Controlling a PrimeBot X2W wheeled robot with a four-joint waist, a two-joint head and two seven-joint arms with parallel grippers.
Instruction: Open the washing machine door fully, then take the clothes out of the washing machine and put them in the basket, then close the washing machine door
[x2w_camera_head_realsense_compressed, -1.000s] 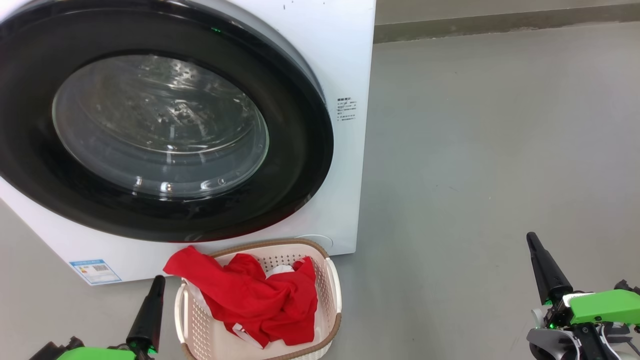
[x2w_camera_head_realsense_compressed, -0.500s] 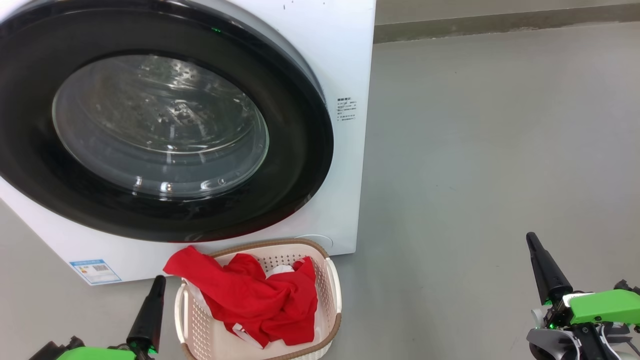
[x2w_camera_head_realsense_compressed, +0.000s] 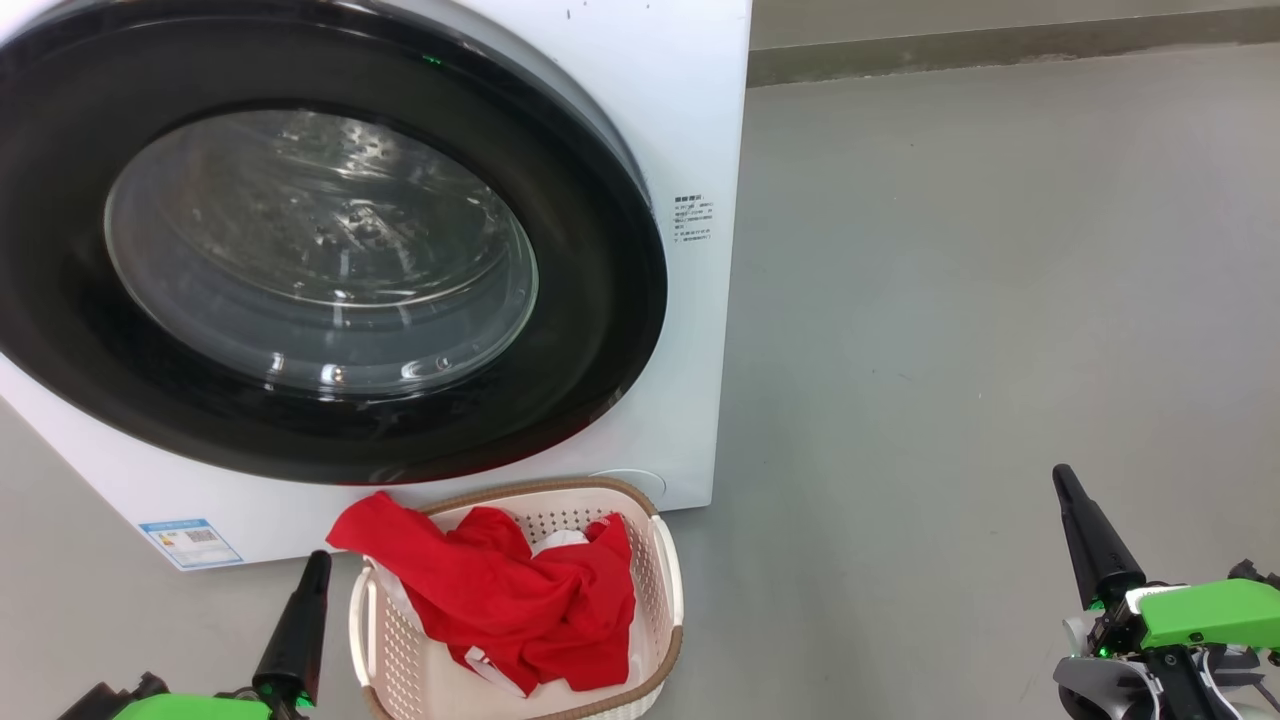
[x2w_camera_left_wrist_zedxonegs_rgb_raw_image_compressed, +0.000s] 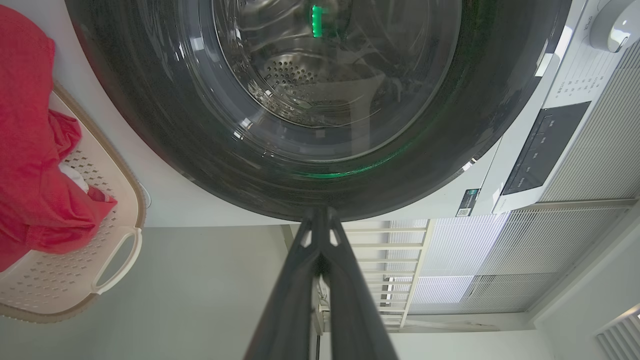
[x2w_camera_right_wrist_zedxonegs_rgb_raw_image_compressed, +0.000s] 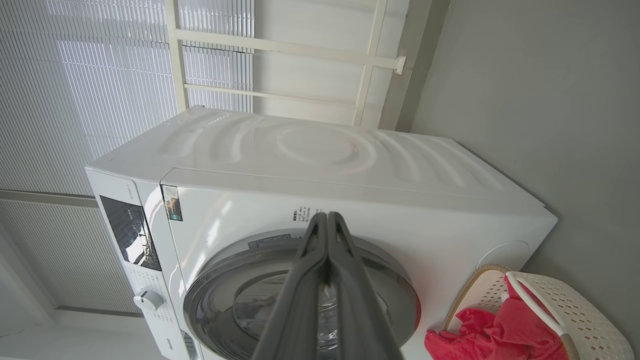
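basket (x2w_camera_head_realsense_compressed: 668, 600) sits lengthwise toward the washing machine (x2w_camera_head_realsense_compressed: 690, 100) on grey floor (x2w_camera_head_realsense_compressed: 950, 300), clothes (x2w_camera_head_realsense_compressed: 510, 600) inside, door (x2w_camera_head_realsense_compressed: 600, 300) shut, left hand (x2w_camera_head_realsense_compressed: 318, 562) and right hand (x2w_camera_head_realsense_compressed: 1065, 482) both pressed together

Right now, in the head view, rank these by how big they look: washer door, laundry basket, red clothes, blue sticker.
1. Round black-rimmed glass washing machine door
2. Cream perforated plastic basket
3. Bright red fabric clothes, nearly basket-sized, so this pair is close
4. Small blue rectangular sticker
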